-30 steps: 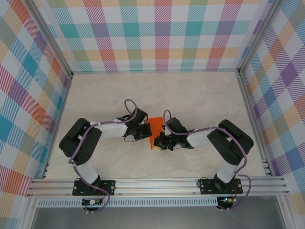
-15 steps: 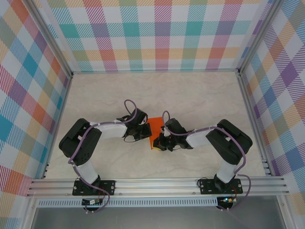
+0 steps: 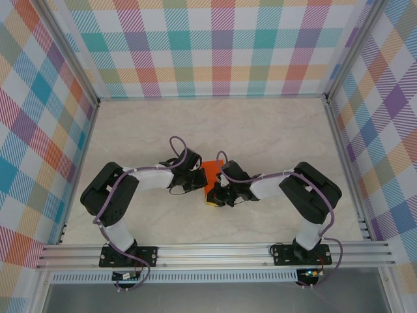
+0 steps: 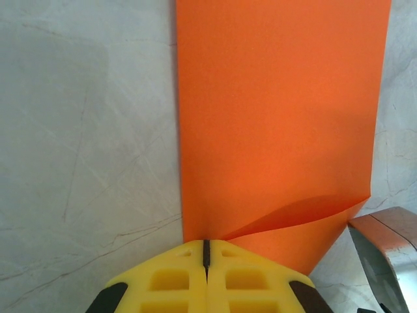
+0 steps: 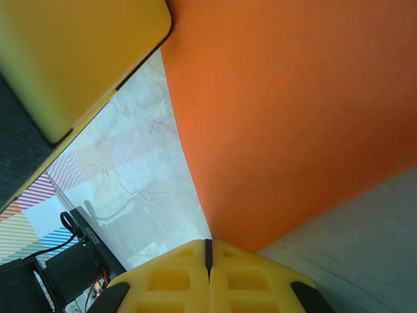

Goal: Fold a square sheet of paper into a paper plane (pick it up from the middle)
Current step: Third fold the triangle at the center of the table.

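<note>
Orange paper [image 3: 211,171] sits mid-table [image 3: 260,130] btwn both arms, left gripper [image 4: 206,251] clenched on its left edge & right gripper [image 5: 208,251] clenched on its near corner, sheet reaching straight ahead of each, both equally near.

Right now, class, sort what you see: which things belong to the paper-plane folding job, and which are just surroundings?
Belongs to the job:
- square sheet of paper, orange
- left fingers, shut on its edge
- right fingers, shut on it too

Just surroundings:
- table
- checked walls
- metal frame rail
</note>
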Available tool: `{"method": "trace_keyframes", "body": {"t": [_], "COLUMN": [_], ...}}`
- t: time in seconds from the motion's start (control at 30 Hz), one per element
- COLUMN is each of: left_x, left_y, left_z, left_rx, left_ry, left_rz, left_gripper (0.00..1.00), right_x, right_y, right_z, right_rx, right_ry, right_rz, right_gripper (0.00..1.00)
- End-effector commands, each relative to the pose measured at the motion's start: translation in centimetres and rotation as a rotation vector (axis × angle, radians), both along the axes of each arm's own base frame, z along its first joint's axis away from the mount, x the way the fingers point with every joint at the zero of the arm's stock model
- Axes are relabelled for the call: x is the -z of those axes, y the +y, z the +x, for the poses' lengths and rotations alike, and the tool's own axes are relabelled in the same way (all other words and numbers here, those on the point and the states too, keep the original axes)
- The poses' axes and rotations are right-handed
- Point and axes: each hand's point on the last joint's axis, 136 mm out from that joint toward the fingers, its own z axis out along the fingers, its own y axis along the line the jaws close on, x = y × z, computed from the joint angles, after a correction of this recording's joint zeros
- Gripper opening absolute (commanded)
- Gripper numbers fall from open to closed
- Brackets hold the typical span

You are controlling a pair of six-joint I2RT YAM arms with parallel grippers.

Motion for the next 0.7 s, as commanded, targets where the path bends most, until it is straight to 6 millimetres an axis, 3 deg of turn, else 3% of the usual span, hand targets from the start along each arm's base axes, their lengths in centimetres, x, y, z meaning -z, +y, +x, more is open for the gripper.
{"method": "trace_keyframes", "body": {"t": [0.0,0.07,0.13,0.47,0.67], "left_x": [4.7,4.6,4.6,4.2,3.7], "left_y": [4.6,4.6,4.5,4.0,3.5], "left_z": [-2.6,-2.6,-2.6,-2.2,-2.1], "left_rx": [-0.053,-0.052,-0.051,-0.036,-0.02], "left_ry": [0.101,0.099,0.097,0.089,0.083], "left_rz": [0.217,0.216,0.215,0.201,0.181], "left_gripper": [0.0,0.0,0.0,0.0,0.0], "right_x": [-2.3,-3.9,-4.3,-2.6,-0.5], "right_y": [0.0,-0.4,-1.1,-1.5,-1.8], "right_z": [0.7,1.5,2.0,4.1,4.5], "right_rx": [-0.018,-0.007,0.005,0.02,0.031], "right_ry": [-0.095,-0.165,-0.195,-0.178,-0.134], "right_rz": [-0.003,-0.005,-0.031,-0.062,-0.096], "right_gripper": [0.0,0.0,0.0,0.0,0.0]}}
